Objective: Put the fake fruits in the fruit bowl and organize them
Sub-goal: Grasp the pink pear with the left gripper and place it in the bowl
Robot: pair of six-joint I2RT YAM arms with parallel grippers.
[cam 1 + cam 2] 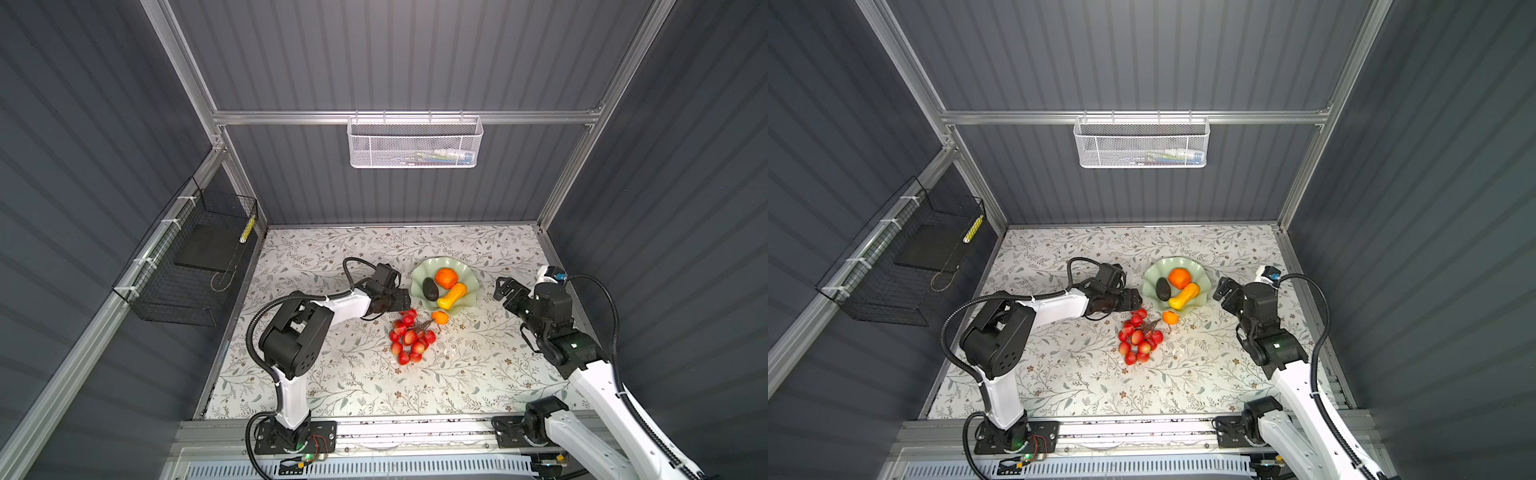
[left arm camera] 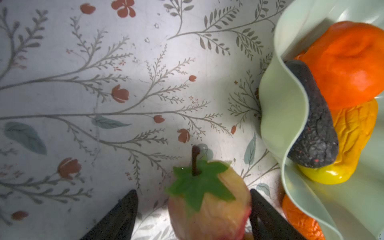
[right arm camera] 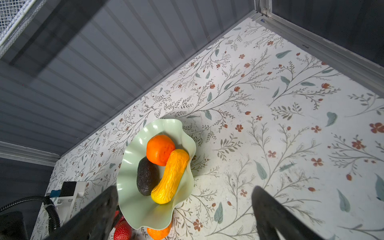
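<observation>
We are picking the strawberry [image 2: 209, 212]: our left gripper [image 2: 192, 193] straddles it, jaws apart, beside the fruit bowl [image 2: 280, 104]. Next we judge it must close, then lift over the rim. Our right gripper [image 1: 503, 287] hangs wide open, empty.

Orange [image 1: 446, 278], avocado [image 1: 430, 289], gourd [image 1: 451, 296] in bowl [image 1: 421, 270]

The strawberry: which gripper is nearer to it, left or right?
Left. The left gripper straddles the strawberry with open jaws; the right gripper hovers beyond the fruit bowl.

Robot test cell, aluminium frame [image 1: 291, 117], grey panels [image 1: 395, 62]
</observation>
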